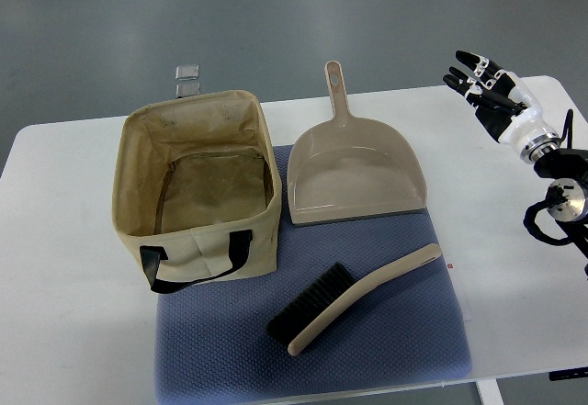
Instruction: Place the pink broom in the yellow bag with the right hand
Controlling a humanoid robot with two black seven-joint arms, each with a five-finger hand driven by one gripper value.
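A pale pink hand broom (354,299) with black bristles lies slanted on the blue mat (404,341), its handle pointing up to the right. The yellowish fabric bag (197,189) stands open and empty at the mat's left, black strap handles on its near side. My right hand (482,82) hovers over the table's far right corner, well away from the broom, fingers spread and holding nothing. The left arm does not show.
A pale pink dustpan (354,171) lies between bag and right hand, its handle pointing away. A small clear clip-like object (187,78) sits behind the bag. The white table (64,267) ends close below the mat.
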